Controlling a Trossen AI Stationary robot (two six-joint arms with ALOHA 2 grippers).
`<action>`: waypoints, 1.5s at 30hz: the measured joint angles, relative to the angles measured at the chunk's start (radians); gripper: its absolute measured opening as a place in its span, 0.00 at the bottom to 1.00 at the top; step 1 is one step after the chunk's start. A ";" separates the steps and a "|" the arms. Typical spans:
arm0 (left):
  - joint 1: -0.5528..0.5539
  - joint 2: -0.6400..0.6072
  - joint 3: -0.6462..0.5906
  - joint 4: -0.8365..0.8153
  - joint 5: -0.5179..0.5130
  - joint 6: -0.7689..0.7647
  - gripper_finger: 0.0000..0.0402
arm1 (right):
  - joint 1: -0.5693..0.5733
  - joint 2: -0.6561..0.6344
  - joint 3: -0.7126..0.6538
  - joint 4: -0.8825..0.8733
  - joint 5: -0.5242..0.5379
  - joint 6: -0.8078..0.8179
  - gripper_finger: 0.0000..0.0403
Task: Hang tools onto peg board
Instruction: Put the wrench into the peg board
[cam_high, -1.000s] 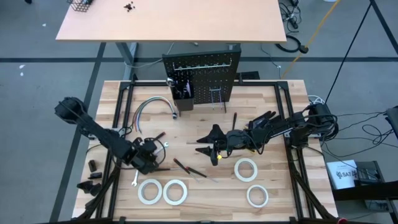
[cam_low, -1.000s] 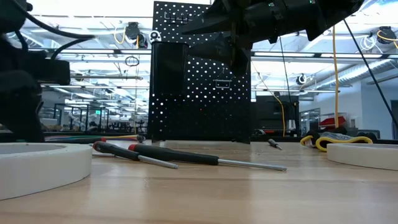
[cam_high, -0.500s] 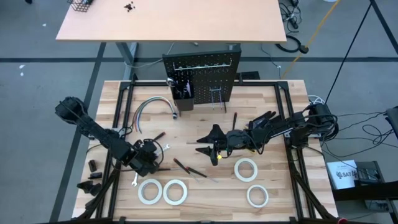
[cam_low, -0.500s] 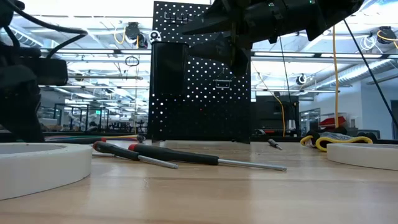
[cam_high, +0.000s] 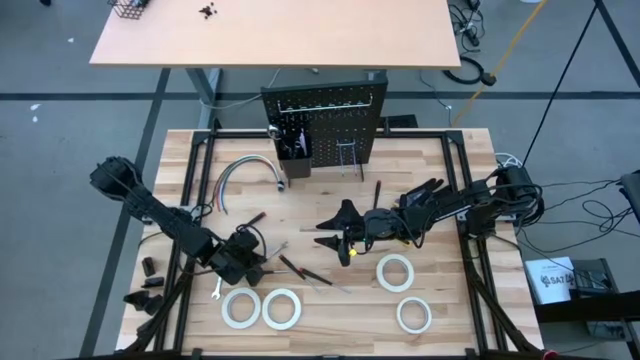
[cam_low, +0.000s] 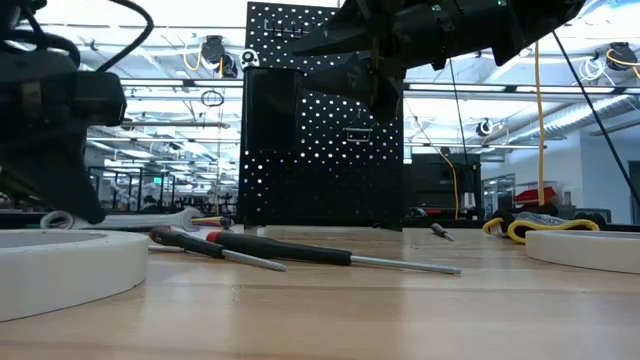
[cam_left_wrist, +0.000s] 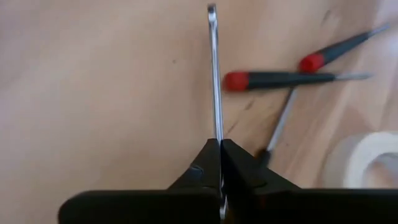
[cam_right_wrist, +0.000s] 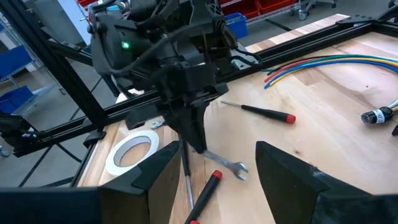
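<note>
My left gripper (cam_left_wrist: 221, 163) is pinched tight on a thin silver wrench (cam_left_wrist: 214, 81), low over the bench (cam_left_wrist: 93, 93); it is stiff, light and slippery, so I hold its middle; my right gripper (cam_right_wrist: 214, 165) waits half open.

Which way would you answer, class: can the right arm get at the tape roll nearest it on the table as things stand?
Probably yes. The right gripper hangs open and empty, and the tape roll lies flat close beside it with nothing on top.
</note>
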 joint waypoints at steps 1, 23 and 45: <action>0.000 0.000 0.000 -0.006 -0.010 -0.001 0.01 | 0.000 0.000 0.000 0.000 0.000 0.000 0.50; 0.077 0.010 0.001 0.089 -0.073 0.347 0.00 | 0.000 0.014 0.001 -0.027 -0.066 -0.234 0.50; 0.184 0.009 0.074 0.255 -0.006 0.768 0.00 | -0.079 0.020 0.001 -0.116 -0.156 -0.179 0.50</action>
